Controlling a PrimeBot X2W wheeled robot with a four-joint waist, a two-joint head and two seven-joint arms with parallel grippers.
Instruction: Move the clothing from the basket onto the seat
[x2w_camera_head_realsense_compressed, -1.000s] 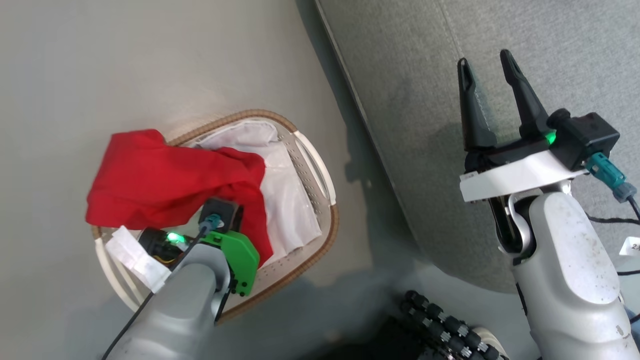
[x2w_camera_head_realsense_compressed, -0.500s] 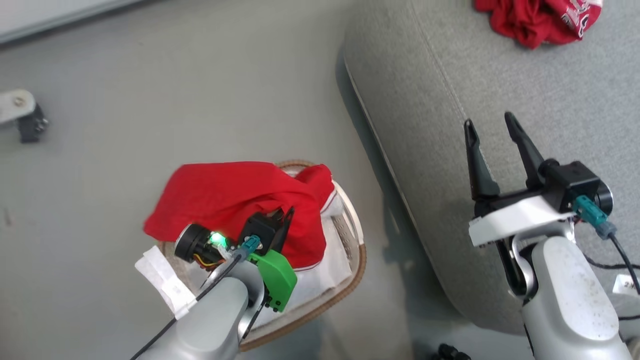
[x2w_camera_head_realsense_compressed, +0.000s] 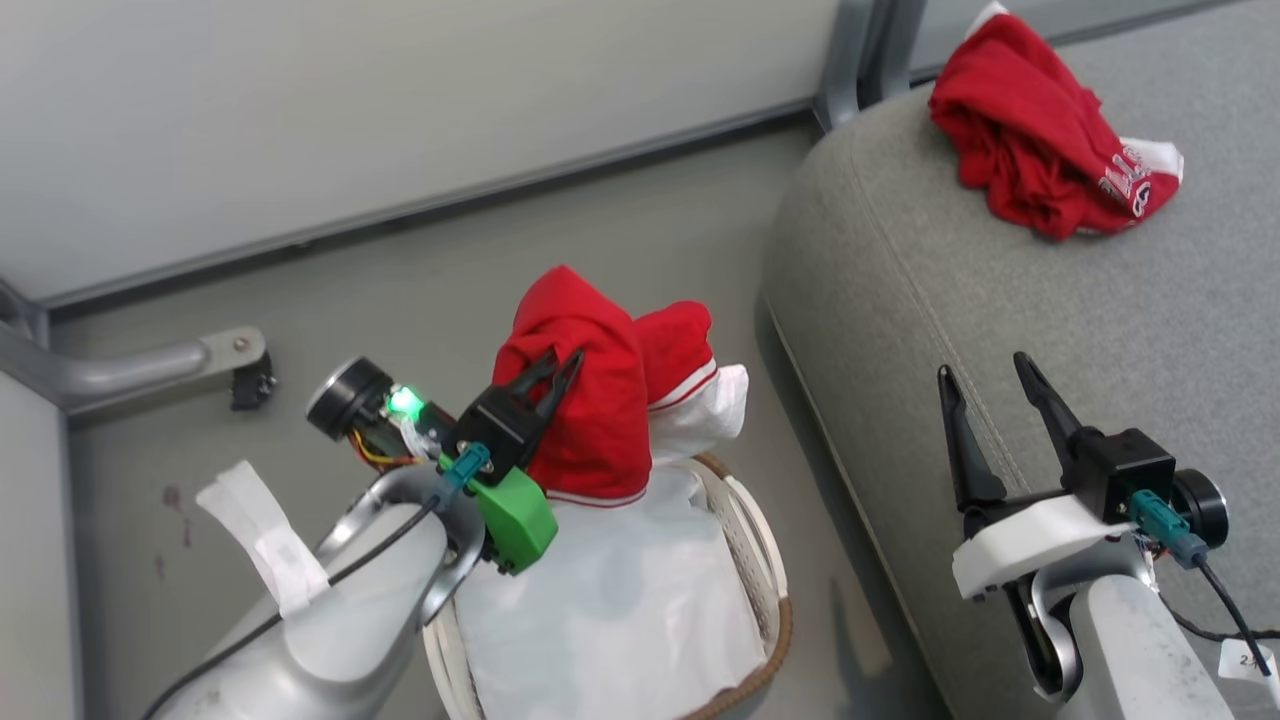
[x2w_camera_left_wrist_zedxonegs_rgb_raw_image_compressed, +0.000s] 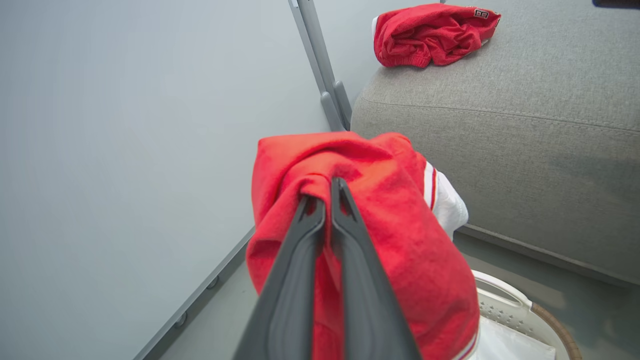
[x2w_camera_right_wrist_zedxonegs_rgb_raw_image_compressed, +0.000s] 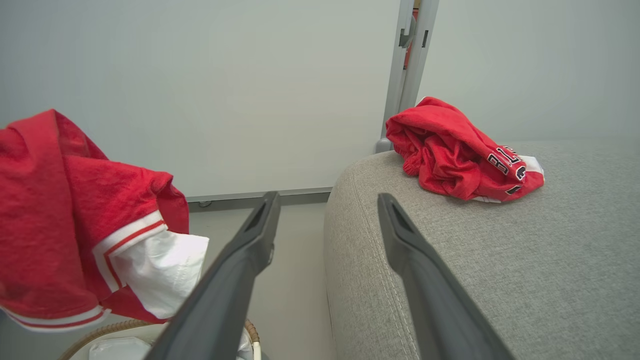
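My left gripper (x2w_camera_head_realsense_compressed: 560, 362) (x2w_camera_left_wrist_zedxonegs_rgb_raw_image_compressed: 322, 187) is shut on a bright red garment (x2w_camera_head_realsense_compressed: 590, 420) (x2w_camera_left_wrist_zedxonegs_rgb_raw_image_compressed: 400, 225) (x2w_camera_right_wrist_zedxonegs_rgb_raw_image_compressed: 55, 215) with white striped trim, holding it above the basket (x2w_camera_head_realsense_compressed: 775, 620) (x2w_camera_left_wrist_zedxonegs_rgb_raw_image_compressed: 500, 305). A white part of the garment hangs with it. A second red garment (x2w_camera_head_realsense_compressed: 1030, 150) (x2w_camera_left_wrist_zedxonegs_rgb_raw_image_compressed: 430, 35) (x2w_camera_right_wrist_zedxonegs_rgb_raw_image_compressed: 450, 150) with white lettering lies crumpled on the grey seat (x2w_camera_head_realsense_compressed: 1000, 300) (x2w_camera_right_wrist_zedxonegs_rgb_raw_image_compressed: 475, 250). My right gripper (x2w_camera_head_realsense_compressed: 980, 362) (x2w_camera_right_wrist_zedxonegs_rgb_raw_image_compressed: 328, 196) stands open over the seat's near edge with nothing between its fingers.
A pale partition wall with a grey floor rail runs behind the basket. A grey metal foot with a castor (x2w_camera_head_realsense_compressed: 235, 365) sits on the floor at the left. A grey upright post (x2w_camera_head_realsense_compressed: 850, 60) stands by the seat's far corner.
The head camera has tilted up, shifting the whole picture. My left gripper has raised the red garment from a spread over the basket to a hanging bunch above it. The right gripper stays open.
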